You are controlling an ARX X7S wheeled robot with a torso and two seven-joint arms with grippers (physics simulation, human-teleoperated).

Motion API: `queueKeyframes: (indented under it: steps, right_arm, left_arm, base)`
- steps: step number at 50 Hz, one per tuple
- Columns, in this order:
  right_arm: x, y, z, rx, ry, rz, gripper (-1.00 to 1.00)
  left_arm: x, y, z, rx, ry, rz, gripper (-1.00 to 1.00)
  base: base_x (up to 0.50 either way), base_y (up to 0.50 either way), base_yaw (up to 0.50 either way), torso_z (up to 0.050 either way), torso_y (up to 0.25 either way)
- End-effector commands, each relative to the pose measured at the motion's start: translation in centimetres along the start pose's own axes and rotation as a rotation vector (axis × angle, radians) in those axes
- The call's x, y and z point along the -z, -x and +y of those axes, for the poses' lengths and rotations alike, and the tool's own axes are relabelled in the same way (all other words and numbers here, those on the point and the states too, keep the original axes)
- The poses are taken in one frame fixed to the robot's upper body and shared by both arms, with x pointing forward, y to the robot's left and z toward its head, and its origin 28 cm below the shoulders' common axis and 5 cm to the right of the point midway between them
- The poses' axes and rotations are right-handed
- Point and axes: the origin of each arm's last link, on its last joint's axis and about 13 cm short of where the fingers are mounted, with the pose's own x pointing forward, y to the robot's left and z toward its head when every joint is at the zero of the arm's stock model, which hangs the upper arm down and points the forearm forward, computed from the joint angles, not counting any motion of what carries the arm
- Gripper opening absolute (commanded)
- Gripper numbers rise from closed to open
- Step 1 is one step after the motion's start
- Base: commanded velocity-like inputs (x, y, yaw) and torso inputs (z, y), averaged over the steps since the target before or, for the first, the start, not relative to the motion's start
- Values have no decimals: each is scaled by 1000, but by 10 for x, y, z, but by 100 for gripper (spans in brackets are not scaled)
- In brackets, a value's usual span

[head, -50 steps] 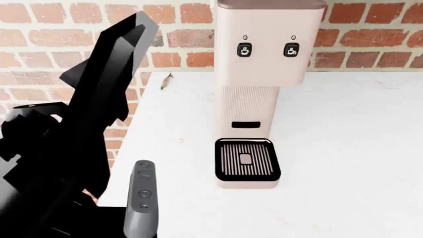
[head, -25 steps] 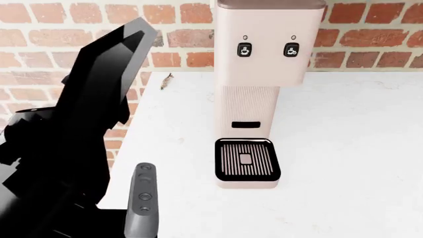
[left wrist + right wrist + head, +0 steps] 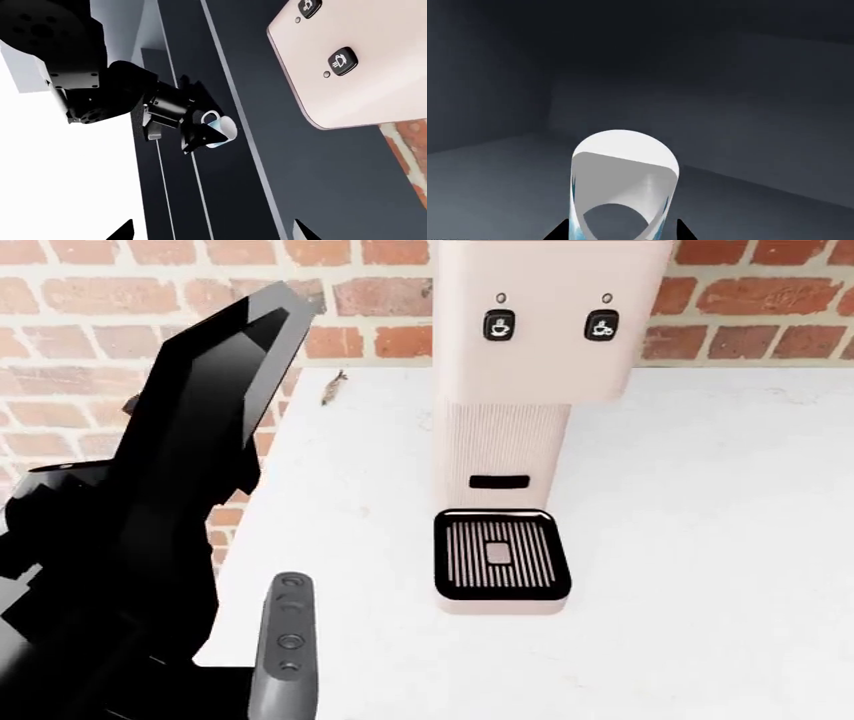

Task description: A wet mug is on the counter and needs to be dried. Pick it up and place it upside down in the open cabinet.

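Note:
The white mug with light-blue markings is held between the black fingertips of my right gripper, which is shut on it. Its grey inside faces the camera. It hangs inside the open cabinet, above the dark grey shelf floor. The left wrist view shows the same mug, handle outward, in the right gripper, against dark panels. My left gripper is open with nothing between its fingers. The white counter fills the head view; neither the mug nor the cabinet shows there.
A tall beige coffee machine with a black drip grille stands on the counter against a red brick wall. My black left arm rises at the left. The counter's left edge runs beside it.
The head view has shifted slightly, so the coffee machine sits a little differently in the picture. The left arm's outline has moved a little lower and to the left.

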Motion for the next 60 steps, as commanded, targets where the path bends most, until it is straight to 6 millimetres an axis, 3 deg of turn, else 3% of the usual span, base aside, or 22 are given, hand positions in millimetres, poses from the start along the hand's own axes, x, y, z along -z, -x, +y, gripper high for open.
queueKeyframes:
  steps: [1,17,35,36,60]
  right_arm:
    - [-1,0,1,7,10,7,-100]
    - [4,-6,1,3,-6,38,-100]
    - [22,-11,2,-22,-24,265,-100]
    - [22,-11,2,-27,-25,273,100]
    - [17,-2,0,-22,-30,254,100]
  left_arm:
    - [0,2,1,-7,-3,2,100]
    - [0,2,2,-10,-2,7,100]
    - [0,3,1,-11,7,9,100]
    - [0,3,1,-11,7,9,100]
    - [-1,3,3,-12,12,7,100]
  base:
    - [0,0,0,0,-105]
    - [-1,0,0,0,-100]
    - [1,0,1,0,-25]
    - [0,0,-3,0,-12]
    - [-3,-2,-4,0,-3]
